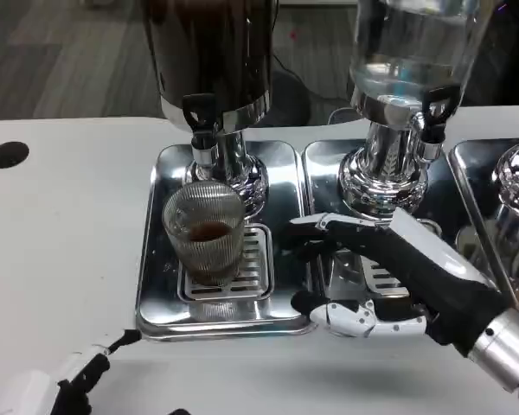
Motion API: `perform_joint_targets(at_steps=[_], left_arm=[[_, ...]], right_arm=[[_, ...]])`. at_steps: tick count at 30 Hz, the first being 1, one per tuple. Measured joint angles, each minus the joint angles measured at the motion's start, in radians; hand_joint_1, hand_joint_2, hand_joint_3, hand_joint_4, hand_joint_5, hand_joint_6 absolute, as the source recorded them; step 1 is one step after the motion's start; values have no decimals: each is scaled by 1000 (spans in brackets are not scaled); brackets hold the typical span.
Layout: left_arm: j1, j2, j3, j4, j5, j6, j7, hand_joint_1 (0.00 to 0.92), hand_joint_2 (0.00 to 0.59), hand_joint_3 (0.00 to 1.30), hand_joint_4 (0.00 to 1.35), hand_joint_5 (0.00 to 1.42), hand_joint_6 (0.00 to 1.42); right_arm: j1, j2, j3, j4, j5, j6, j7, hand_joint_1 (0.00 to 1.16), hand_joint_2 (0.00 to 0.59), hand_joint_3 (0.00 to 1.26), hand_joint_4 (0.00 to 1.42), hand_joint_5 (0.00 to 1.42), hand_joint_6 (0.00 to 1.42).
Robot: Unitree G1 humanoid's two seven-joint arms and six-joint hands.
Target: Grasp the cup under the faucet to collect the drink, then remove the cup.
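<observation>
Your cup (pixel 204 232) at frame center already has drink in it; your right hand (pixel 389 281), spread and empty beside it, hasn't grabbed it yet.

white table (pixel 60 251) with a round black hole (pixel 8 155), grey wood-plank floor (pixel 60 60) beyond, dim light

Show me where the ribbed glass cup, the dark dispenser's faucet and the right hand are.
ribbed glass cup (pixel 205 238), head view, on its ribbed side wall.
dark dispenser's faucet (pixel 201 117), head view, on the black tap handle.
right hand (pixel 389 277), head view, on the middle of the hand.
</observation>
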Motion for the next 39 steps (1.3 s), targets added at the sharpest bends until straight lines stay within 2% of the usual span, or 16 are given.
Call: perform_joint_targets(at_steps=[4, 10, 16, 24, 31, 39], left_arm=[[16, -20, -13, -21, 33, 1, 1, 11, 47, 244, 185, 270, 581], [43, -43, -31, -24, 65, 1, 2, 11, 47, 248, 185, 270, 581], [48, -58, -38, -24, 69, 1, 5, 11, 48, 249, 184, 270, 581], [48, -62, -38, -19, 68, 1, 11, 13, 51, 250, 185, 270, 581], [49, -62, -27, -17, 58, 1, 13, 14, 53, 255, 187, 270, 581], [57, -62, -17, 4, 30, -3, 19, 14, 57, 266, 192, 270, 581]], right_arm=[[-41, 1, 3, 46, 2, -12, 1, 635, 228, 311, 299, 340, 247], [-81, 13, 3, 83, 2, -21, 0, 648, 197, 232, 177, 238, 179], [-120, 43, 1, 147, 15, -11, -1, 663, 179, 147, 112, 195, 179], [-175, 91, 1, 239, 47, 70, 6, 675, 167, 129, 97, 180, 166], [-224, 144, 2, 335, 60, 87, 9, 676, 152, 127, 103, 179, 172], [-253, 190, 14, 385, 58, 87, 8, 696, 144, 127, 114, 179, 178]])
